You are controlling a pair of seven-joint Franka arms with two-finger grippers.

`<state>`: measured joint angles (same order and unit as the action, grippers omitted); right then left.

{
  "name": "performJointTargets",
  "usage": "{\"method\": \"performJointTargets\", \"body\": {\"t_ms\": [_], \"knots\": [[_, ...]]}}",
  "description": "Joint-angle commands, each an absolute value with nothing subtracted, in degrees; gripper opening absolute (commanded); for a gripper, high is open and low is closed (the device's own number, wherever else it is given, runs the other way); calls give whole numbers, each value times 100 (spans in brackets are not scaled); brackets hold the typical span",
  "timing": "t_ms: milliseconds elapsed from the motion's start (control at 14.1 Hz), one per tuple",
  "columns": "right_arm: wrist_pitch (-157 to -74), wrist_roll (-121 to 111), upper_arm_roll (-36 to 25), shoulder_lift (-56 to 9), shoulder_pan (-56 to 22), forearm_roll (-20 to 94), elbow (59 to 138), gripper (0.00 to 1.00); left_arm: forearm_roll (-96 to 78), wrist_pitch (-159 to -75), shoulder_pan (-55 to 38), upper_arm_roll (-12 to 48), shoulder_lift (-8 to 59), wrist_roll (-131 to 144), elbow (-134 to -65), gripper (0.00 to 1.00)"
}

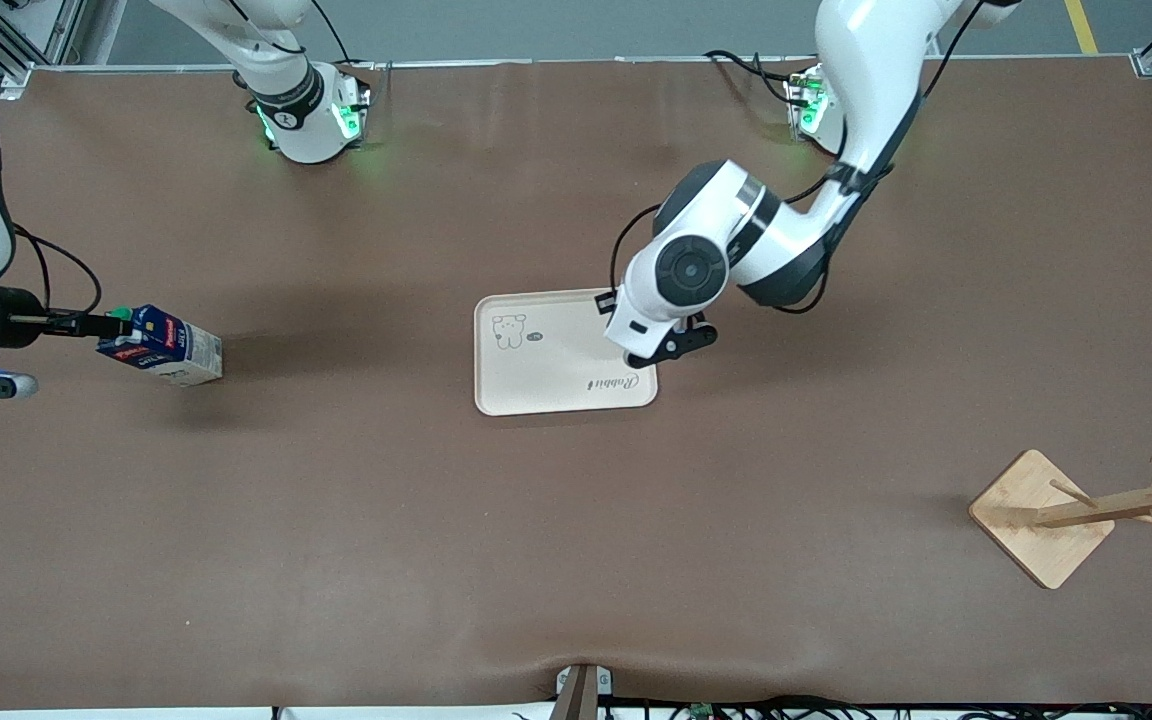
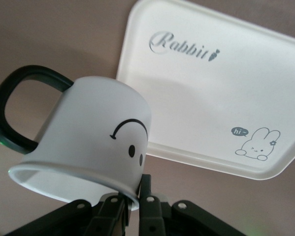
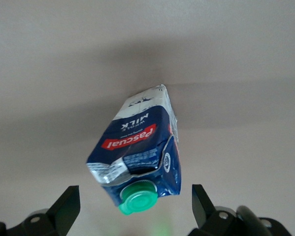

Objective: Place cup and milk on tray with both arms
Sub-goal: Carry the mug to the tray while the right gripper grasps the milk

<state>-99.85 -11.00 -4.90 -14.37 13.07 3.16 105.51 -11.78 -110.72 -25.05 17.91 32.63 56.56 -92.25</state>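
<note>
The cream tray lies mid-table; the left wrist view shows its bare surface. My left gripper hangs over the tray's edge toward the left arm's end. It is shut on the rim of the white smiley cup and holds it tilted in the air. The arm hides the cup in the front view. The dark blue milk stands upright near the right arm's end, green cap toward my right gripper. That gripper is open, its fingers spread either side of the cap end of the milk.
A wooden peg rack with a square base stands near the front camera at the left arm's end. The brown table mat spreads wide around the tray.
</note>
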Motion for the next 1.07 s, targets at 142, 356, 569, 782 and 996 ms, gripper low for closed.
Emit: {"method": "performJointTargets", "body": {"t_ms": [142, 356, 569, 782, 996], "knots": [[-10433, -1178, -396, -976, 1380, 334, 11329, 100, -1740, -11714, -2654, 1767, 3858, 5818, -8965, 0], [-10546, -1187, -396, -1002, 1397, 334, 11381, 100, -1749, -12031, -2768, 1767, 4034, 5941, -8956, 0], [-10670, -1187, -387, -993, 1389, 343, 11505, 100, -1740, -12085, -2812, 1758, 4201, 5985, -8939, 32], [-10688, -1195, -387, -1019, 1389, 343, 11505, 59, -1688, -12033, -2813, 1758, 4122, 6038, -8729, 100], [-10653, -1195, -387, -1020, 1389, 343, 11487, 32, -1635, -11358, -2664, 1679, 3737, 5960, -8307, 100]]}}
